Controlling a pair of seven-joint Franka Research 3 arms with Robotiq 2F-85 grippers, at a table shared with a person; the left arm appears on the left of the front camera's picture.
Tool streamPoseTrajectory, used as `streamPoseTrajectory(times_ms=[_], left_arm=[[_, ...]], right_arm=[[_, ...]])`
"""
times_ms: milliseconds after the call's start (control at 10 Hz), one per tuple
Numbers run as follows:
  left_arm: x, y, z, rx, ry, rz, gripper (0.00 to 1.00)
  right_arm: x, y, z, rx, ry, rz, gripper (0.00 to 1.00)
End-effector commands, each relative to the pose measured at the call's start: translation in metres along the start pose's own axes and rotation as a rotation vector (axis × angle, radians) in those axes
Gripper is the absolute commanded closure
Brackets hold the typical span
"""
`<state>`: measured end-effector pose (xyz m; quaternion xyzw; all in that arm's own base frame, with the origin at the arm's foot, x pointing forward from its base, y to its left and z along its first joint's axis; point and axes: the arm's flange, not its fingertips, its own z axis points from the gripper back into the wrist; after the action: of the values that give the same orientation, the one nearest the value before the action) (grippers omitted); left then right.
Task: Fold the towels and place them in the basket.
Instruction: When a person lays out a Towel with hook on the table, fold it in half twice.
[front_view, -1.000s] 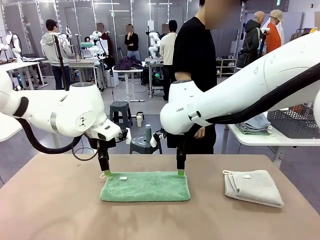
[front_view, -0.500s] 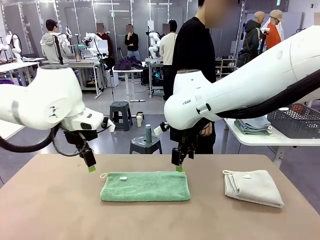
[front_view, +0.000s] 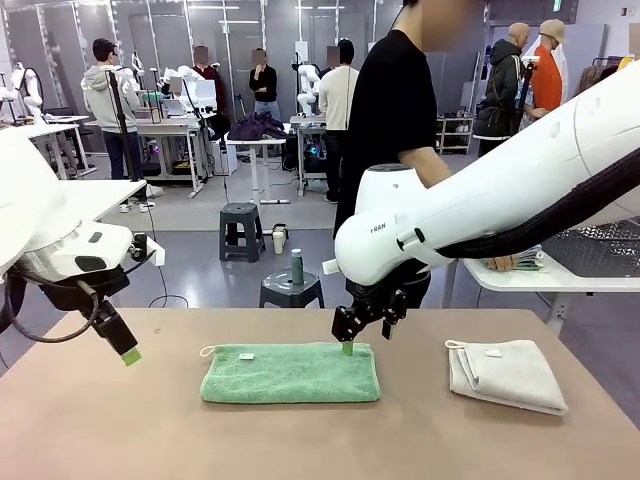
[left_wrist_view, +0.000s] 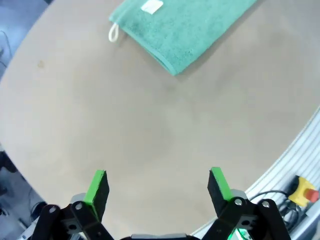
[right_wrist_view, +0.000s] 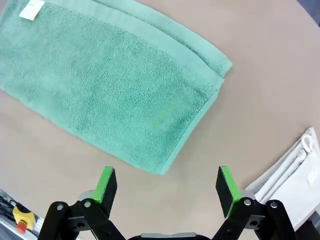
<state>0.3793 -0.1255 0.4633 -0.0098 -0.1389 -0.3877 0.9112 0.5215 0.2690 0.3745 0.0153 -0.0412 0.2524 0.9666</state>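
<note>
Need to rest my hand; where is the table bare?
Bare: table left of the green towel, the gap between it and the cream towel, the near strip. Crowded: green towel's far edge, under the right gripper.

floor (front_view: 190, 262) grey | two dark stools (front_view: 239, 214) | white tables (front_view: 520, 281) | people (front_view: 110, 95) standing

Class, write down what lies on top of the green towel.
A small white label sits near one corner of the green towel. The folded layers hide anything between them and beneath.
</note>
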Motion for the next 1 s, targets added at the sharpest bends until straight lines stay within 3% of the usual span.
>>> streamPoseTrajectory(times_ms=[0, 200, 300, 600, 900], left_arm=[[0.024, 0.005, -0.009, -0.004, 0.023, -0.008, 0.0], [0.024, 0.005, -0.009, -0.004, 0.023, -0.008, 0.0], [0.024, 0.005, -0.009, -0.004, 0.023, -0.008, 0.0], [0.024, 0.005, -0.009, -0.004, 0.023, -0.008, 0.0], [0.024, 0.005, -0.009, -0.004, 0.023, -0.008, 0.0]], right_arm=[[-0.001, 0.001, 0.004, 0.003, 0.024, -0.004, 0.0], [0.0, 0.001, 0.0, 0.0, -0.001, 0.001, 0.0], [0.007, 0.0, -0.012, -0.029, 0.049, -0.055, 0.0], [0.015, -0.007, -0.044, -0.041, 0.057, -0.209, 0.0], [0.015, -0.013, -0.063, -0.006, 0.076, -0.241, 0.0]])
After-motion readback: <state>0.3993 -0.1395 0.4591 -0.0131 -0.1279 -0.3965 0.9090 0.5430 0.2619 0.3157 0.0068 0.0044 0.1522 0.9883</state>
